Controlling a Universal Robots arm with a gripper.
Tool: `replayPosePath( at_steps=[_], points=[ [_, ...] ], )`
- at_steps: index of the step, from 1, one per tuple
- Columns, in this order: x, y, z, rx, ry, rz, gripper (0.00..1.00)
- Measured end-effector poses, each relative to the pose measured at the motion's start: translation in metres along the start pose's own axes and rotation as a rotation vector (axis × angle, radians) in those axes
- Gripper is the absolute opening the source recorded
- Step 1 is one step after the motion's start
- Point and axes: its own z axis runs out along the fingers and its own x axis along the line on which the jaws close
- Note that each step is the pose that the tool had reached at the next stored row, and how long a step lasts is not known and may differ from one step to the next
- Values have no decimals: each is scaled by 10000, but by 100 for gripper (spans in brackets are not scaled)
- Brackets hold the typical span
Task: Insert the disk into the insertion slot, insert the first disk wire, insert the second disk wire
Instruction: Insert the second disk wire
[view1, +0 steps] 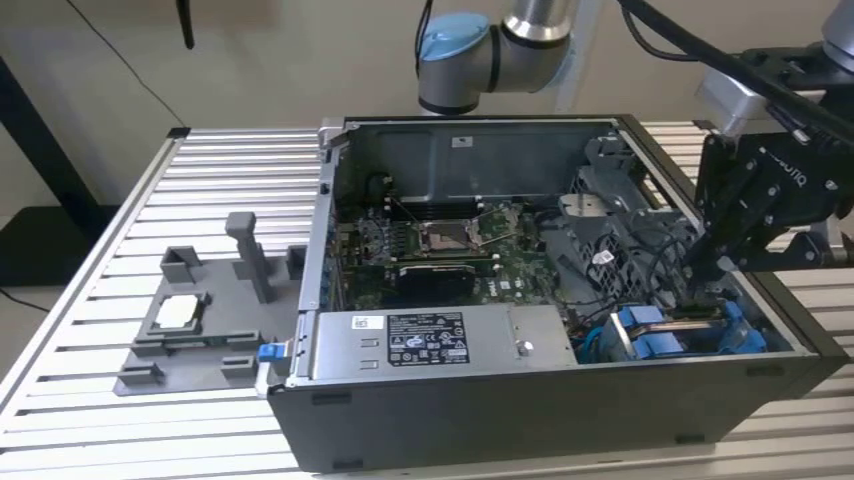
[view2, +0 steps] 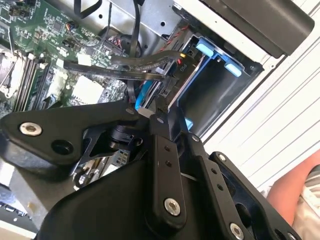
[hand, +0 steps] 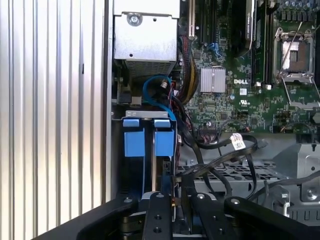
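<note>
Claw (view1: 697, 290) is down inside the open PC case (view1: 534, 400), right over the insertion slot (view1: 687, 330) — black cables (hand: 215, 160) crowd it on the motherboard (view1: 441, 240) side. It's slightly open. Disk (hand: 162, 170) sits in the blue-edged bay — power-supply box (view1: 427, 340) beside it.

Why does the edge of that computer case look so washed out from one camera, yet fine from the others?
In the second wrist view, light bleaches the pale metal rim of the case; in the exterior view the lighting is soft and even; in the first wrist view the ribbed aluminium table shows bright streaks.
</note>
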Motion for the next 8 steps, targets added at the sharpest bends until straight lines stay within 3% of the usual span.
replayPosePath(
  at_steps=[8],
  points=[
    [-1,0,-12,0,1,1,24]
  ],
)
